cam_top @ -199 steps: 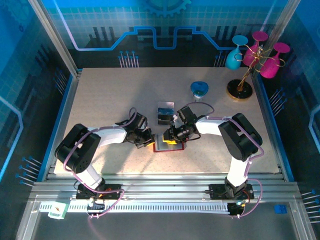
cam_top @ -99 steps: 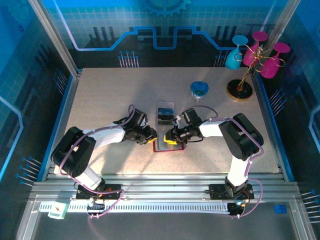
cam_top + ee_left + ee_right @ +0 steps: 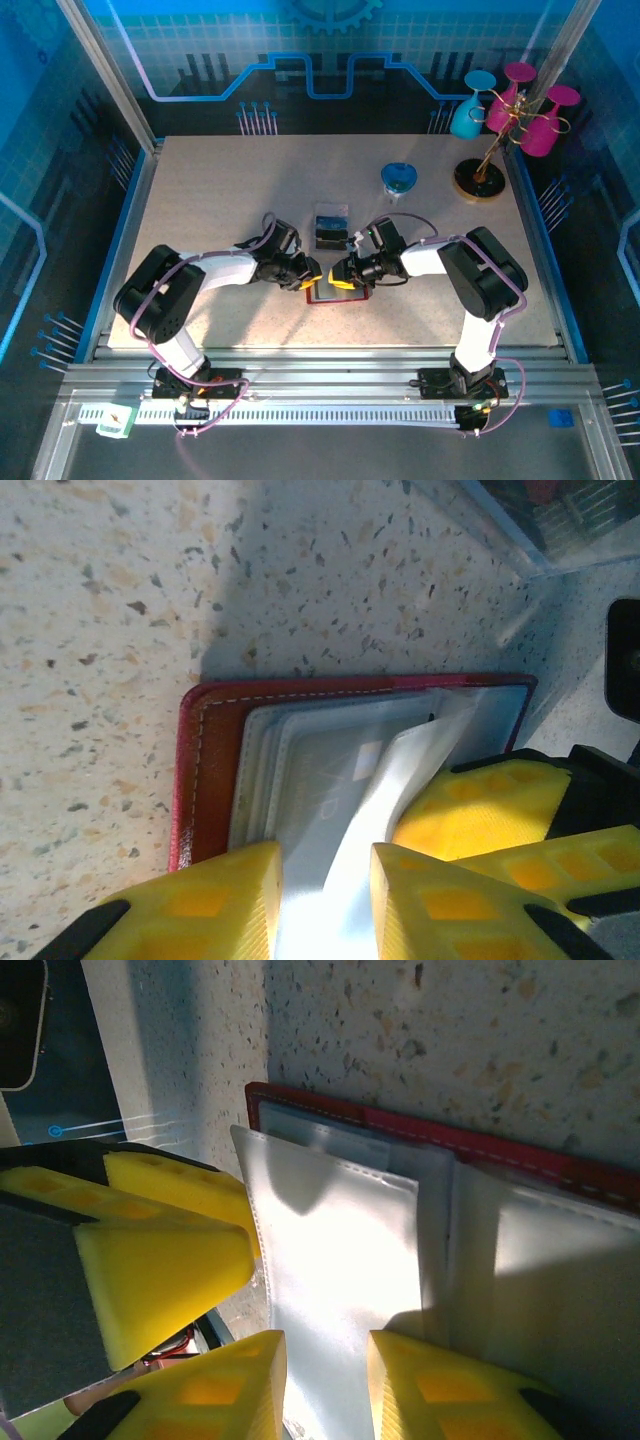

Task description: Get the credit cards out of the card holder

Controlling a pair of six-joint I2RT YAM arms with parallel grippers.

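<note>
We see a red card holder lying open on the speckled table, midway along it and toward the near edge. A clear plastic box with blue and dark cards in it stands just beyond it, toward the far edge. The left gripper and right gripper meet over the holder. Each has its yellow jaws slightly parted astride a clear pocket leaf, and neither visibly pinches it. A pale card shows faintly through a sleeve. We judge the holder light and floppy, likely to slide or lift unless one arm pins its red cover. The cards look stiff, thin and slick, best pinched at an exposed short edge and drawn straight out.
</note>
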